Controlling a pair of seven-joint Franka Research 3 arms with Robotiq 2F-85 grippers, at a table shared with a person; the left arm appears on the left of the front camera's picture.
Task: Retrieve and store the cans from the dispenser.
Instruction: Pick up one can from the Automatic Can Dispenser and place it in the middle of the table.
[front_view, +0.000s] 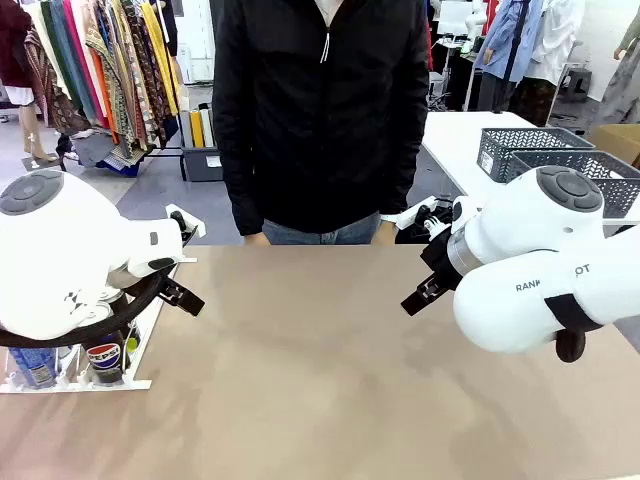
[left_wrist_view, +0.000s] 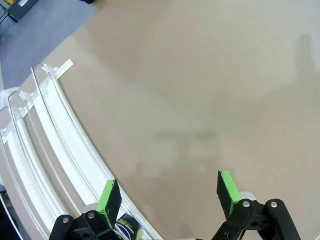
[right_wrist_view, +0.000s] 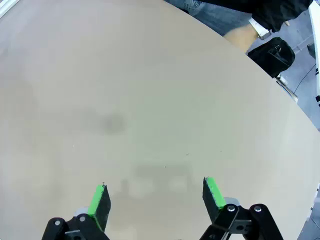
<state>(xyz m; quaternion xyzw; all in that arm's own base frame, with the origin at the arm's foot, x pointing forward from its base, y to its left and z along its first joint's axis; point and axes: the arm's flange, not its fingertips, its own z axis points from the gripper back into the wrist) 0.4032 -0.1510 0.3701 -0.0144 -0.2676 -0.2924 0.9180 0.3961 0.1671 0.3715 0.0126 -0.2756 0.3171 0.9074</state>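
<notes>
Cans (front_view: 103, 358) in dispenser (front_view: 100, 385), beside wide-spread left gripper (left_wrist_view: 167, 187)

dispenser (front_view: 70, 386) 1 | cans (front_view: 104, 358) at least 2 | grey baskets (front_view: 525, 133) 2 | arms (front_view: 50, 250) 2 | person (front_view: 320, 110) 1

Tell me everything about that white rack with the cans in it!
The dispenser is a flat white rack that looks like plastic. It lies on the tan table at the robot's left side. The left wrist view shows its long parallel rails forming lanes. A blue can and a black Pepsi can sit at its front end. The left arm hides much of it in the front view. The left pincer hangs open over its edge.
</notes>
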